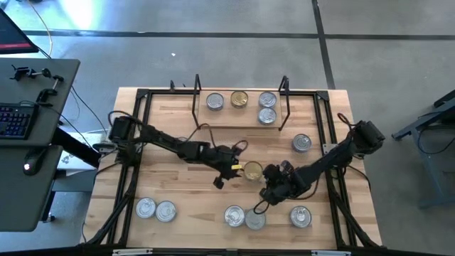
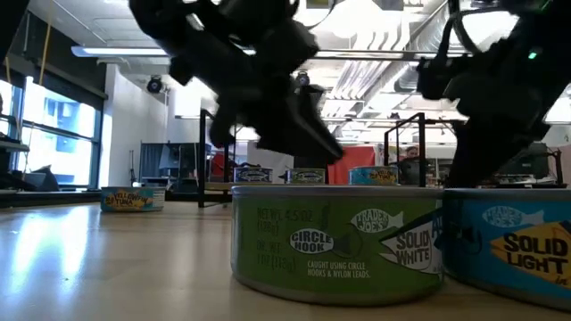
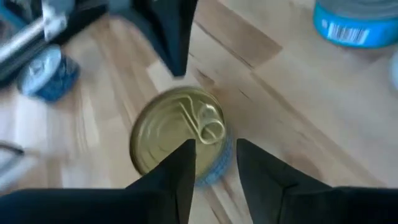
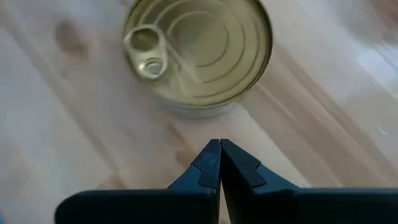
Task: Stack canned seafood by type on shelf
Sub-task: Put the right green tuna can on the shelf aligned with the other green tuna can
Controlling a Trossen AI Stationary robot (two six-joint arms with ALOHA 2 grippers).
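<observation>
At frame centre, left end effector: fingers parted, tips just over the gold-lidded tin, not clamped.
Right end effector: fingers together, beside that tin.
Shelf: upper centre, four tins on it.
Risk: the crowded end effectors could collide or nudge the tin aside.
</observation>
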